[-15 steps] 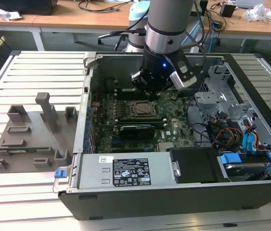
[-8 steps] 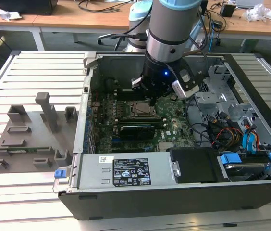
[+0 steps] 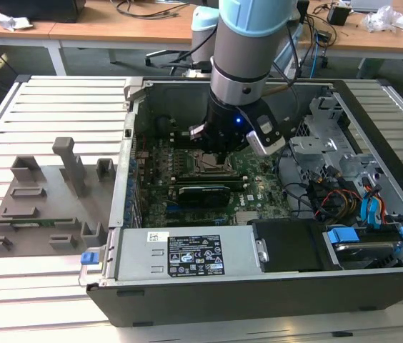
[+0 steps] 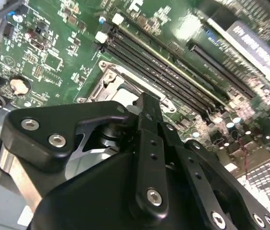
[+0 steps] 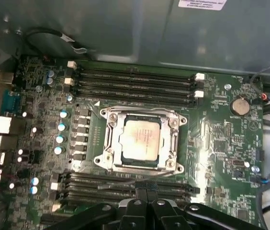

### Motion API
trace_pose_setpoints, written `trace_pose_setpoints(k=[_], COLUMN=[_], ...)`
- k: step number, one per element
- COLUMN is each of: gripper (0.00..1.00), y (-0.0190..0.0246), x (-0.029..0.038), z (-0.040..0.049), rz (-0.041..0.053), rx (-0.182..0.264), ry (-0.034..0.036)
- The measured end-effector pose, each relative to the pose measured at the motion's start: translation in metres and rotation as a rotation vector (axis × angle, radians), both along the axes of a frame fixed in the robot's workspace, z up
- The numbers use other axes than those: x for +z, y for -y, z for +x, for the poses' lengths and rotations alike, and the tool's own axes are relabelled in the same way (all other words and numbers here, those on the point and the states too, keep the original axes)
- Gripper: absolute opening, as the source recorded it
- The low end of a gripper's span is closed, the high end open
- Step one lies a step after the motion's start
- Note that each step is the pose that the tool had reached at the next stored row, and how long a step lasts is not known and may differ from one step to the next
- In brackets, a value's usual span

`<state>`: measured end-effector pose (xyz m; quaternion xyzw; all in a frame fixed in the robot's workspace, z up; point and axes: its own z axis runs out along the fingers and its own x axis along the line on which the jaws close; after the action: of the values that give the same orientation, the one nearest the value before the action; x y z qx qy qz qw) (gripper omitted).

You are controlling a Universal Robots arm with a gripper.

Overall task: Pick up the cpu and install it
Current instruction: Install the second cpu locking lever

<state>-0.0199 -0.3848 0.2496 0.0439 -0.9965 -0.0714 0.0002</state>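
— Where is the cpu (image 5: 141, 140) found?
— In the first wrist view it is seen seated flat inside the socket frame (image 5: 142, 139) on the motherboard (image 5: 221, 143), so the install step is judged largely done.
— And the gripper (image 5: 145, 195)?
— It is held just above the socket; its fingers are drawn together with nothing gripped between them.
— What is called for now?
— A straight lift is judged to be needed, since memory slots (image 5: 135, 81) flank the socket and the case wall (image 3: 209, 89) and cables (image 3: 330, 196) are close by.
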Motion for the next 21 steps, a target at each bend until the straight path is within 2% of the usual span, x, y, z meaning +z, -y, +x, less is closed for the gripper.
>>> trace_pose_setpoints(k=[2,5,8,11,17,20,21], gripper=[0.11,0.11,0.11,0.11,0.11,0.11,0.11], y=[-0.0016,-0.0017,-0.0016,-0.0016,-0.0016,-0.0016,-0.0016], x=[-0.0046,-0.0149,-0.0204,-0.0283,-0.0359,-0.0412,-0.0418], z=[-0.0011,-0.0044,-0.0087,-0.0171,-0.0286,-0.0420,-0.0439], rz=[-0.0001,-0.0005,-0.0006,-0.0007,0.0029,0.0064,0.0072], rx=[0.000,0.000,0.000,0.000,0.000,0.000,0.000], ry=[-0.0001,0.0000,-0.0001,-0.0001,0.0000,-0.0001,0.0000])
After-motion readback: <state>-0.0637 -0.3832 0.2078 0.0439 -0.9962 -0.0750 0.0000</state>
